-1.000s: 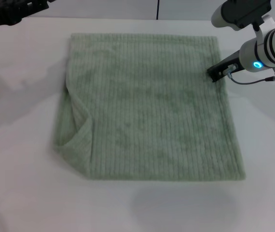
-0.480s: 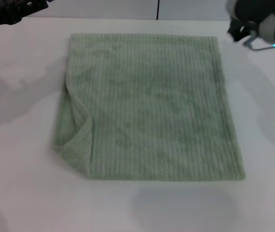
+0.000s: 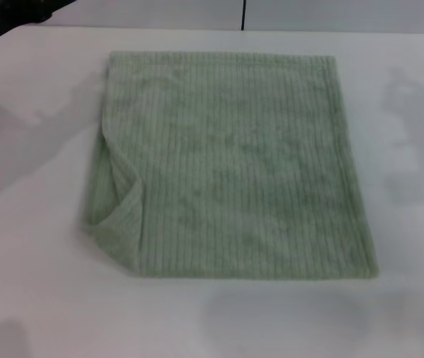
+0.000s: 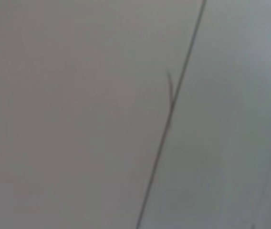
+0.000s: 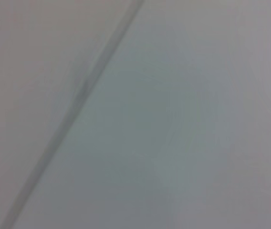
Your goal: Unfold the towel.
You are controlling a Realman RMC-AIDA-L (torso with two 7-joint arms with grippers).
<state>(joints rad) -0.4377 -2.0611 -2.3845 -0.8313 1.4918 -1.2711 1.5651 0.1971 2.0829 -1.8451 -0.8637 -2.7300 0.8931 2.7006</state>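
Soft even light, faint shadows, blurred wrist views.

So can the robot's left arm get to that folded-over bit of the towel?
Probably yes. The folded corner sits on the towel's left side, nothing lies on or beside it on the table, and the left arm waits at the far left corner.
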